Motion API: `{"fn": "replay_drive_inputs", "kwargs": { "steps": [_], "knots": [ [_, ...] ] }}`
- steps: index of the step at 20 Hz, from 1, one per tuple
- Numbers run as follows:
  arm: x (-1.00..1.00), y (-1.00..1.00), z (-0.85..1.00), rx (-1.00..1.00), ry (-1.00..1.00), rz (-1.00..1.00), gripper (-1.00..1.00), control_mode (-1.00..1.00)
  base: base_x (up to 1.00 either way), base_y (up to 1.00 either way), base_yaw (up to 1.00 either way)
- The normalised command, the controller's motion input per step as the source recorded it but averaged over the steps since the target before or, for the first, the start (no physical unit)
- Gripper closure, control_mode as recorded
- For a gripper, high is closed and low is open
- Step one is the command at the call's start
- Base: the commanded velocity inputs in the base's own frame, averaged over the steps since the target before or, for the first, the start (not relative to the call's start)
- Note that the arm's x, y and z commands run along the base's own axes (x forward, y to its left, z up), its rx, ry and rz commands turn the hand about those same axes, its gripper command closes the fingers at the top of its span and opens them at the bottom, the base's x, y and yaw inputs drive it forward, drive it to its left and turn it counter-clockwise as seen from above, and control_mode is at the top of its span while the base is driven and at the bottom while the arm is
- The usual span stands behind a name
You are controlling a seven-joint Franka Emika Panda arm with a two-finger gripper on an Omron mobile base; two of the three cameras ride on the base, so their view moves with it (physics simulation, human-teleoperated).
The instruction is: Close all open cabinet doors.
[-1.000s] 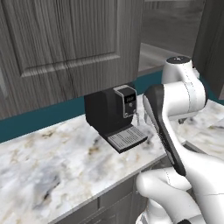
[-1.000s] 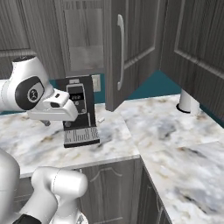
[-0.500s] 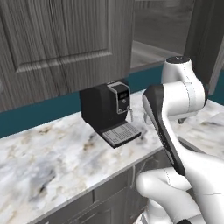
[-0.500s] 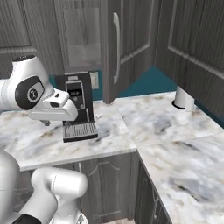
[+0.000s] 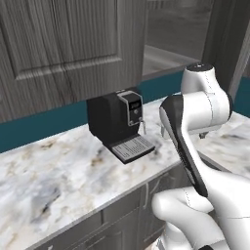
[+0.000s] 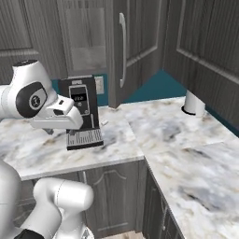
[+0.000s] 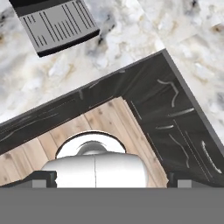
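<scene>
One of the cabinet doors [image 6: 140, 42] stands swung out from the wall, its slim silver handle [image 6: 123, 49] on the near edge. From the left base view the same open door [image 5: 227, 44] shows as a dark panel right of the bare cabinet interior [image 5: 171, 29]. My gripper [image 7: 112, 178] is open with nothing between its widely spread fingertips [image 7: 43, 177]. It points down over the counter's front edge, well below and apart from the door. My hand [image 6: 58, 120] hangs in front of the coffee machine.
A black coffee machine [image 5: 119, 122] stands on the marble counter [image 6: 163, 135] under the open cabinet; its drip tray [image 7: 59, 24] lies ahead of the hand. A white cylinder [image 6: 193, 103] sits in the corner. Closed wall doors [image 5: 73, 44] flank the opening. Base cabinets [image 7: 175, 127] lie below.
The whole picture has shifted a little in both base views, so the base has moved. The arm keeps its pose and the gripper stays open.
</scene>
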Motion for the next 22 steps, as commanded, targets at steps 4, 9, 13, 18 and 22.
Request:
{"fn": "replay_drive_inputs", "kwargs": {
  "steps": [4,9,13,18,22],
  "knots": [
    [0.00,0.00,0.00,0.00,0.00,0.00,-1.00,1.00,0.30,0.20,0.00],
    [0.00,0.00,0.00,0.00,0.00,0.00,-1.00,1.00,0.52,0.28,0.00],
    [0.00,0.00,0.00,0.00,0.00,0.00,-1.00,1.00,0.51,0.26,0.00],
    [0.00,0.00,0.00,0.00,0.00,0.00,-1.00,1.00,0.41,0.16,0.00],
    [0.00,0.00,0.00,0.00,0.00,0.00,-1.00,1.00,0.01,0.00,0.00]
  ]
}}
